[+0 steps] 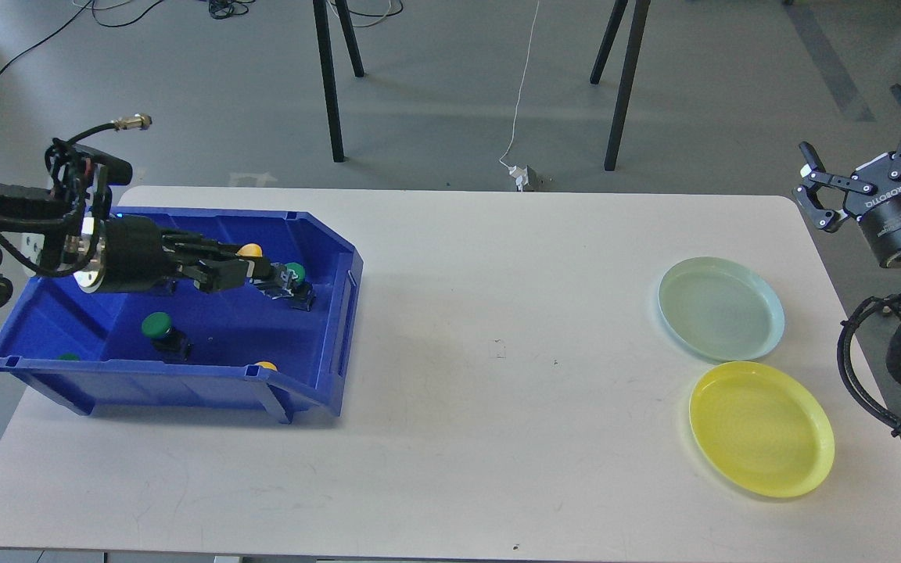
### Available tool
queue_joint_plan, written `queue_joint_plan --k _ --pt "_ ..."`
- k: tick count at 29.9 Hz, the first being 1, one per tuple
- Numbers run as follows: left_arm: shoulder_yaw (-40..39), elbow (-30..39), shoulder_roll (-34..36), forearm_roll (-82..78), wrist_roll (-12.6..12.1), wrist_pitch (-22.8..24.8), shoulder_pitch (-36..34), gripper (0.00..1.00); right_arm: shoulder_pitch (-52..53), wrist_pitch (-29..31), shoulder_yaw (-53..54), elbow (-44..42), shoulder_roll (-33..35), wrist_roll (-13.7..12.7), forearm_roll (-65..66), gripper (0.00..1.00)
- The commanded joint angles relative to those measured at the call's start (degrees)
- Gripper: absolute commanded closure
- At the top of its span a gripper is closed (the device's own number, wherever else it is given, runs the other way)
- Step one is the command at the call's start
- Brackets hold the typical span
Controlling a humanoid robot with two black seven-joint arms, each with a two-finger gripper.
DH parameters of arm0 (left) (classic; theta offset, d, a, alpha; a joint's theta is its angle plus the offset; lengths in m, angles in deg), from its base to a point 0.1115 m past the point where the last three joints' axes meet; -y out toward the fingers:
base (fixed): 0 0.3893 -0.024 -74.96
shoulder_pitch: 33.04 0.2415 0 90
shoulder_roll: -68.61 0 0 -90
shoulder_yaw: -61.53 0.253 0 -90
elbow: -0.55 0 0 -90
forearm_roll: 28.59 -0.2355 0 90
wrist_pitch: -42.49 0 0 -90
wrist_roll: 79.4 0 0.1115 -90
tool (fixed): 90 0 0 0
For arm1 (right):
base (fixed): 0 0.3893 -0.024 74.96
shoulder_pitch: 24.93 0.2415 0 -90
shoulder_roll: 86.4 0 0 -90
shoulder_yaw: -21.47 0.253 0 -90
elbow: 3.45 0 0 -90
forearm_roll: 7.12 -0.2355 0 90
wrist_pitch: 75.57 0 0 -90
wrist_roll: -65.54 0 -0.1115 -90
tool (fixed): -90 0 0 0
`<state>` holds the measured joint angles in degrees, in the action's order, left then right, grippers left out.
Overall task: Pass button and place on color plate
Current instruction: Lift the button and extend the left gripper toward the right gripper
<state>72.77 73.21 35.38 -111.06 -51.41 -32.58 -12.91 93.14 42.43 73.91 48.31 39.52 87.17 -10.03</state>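
Observation:
My left gripper (251, 271) is raised inside the blue bin (325, 242) and shut on a yellow button (248, 250), whose yellow cap shows just above the fingers. A green button (292, 273) stands right behind the gripper's tip. Another green button (157, 324) and a second yellow button (266, 365) lie lower in the bin. The pale green plate (720, 309) and the yellow plate (762, 428) sit at the table's right. My right gripper (863, 145) is open and empty, held above the table's far right corner.
The bin takes up the table's left side, and a green cap (69, 356) peeks over its near-left wall. Black stand legs (329, 78) and a white cable (525, 86) are on the floor beyond the table's far edge.

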Motion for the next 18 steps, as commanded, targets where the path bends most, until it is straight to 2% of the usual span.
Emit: queue_joint_plan --k 1,5,7,9,12,15,18 --pt "-5.8 9.2 6.1 7.5 0.0 0.3 0.5 0.93 -3.4 0.0 0.7 3.1 0.6 0.1 -1.1 0.01" --pt "-11.7 13.7 4.1 24.1 0.0 -0.3 0.7 0.93 -9.2 0.0 1.3 15.7 6.1 0.5 0.4 0.01" --pt "-13.3 13.9 -1.4 29.4 0.0 -1.1 1.0 0.92 -12.0 -2.1 1.1 22.6 10.6 0.9 4.0 0.01" --pt "-13.5 12.4 -7.4 33.3 0.0 -3.8 2.4 0.92 -14.4 -6.6 1.3 27.8 13.1 2.0 9.9 0.01" --pt "-14.4 7.5 -17.2 35.2 0.0 -6.7 5.4 0.92 -17.2 -8.1 1.6 34.4 14.7 6.0 18.4 0.01" --pt "-16.7 2.9 -23.5 35.1 0.0 -6.8 10.0 0.92 -17.3 -10.4 1.3 40.9 14.8 6.1 20.6 0.01" --pt "-20.3 1.4 -25.7 35.1 0.0 -6.2 13.9 0.92 -16.5 -11.4 -0.4 43.7 13.1 6.1 20.8 0.01"
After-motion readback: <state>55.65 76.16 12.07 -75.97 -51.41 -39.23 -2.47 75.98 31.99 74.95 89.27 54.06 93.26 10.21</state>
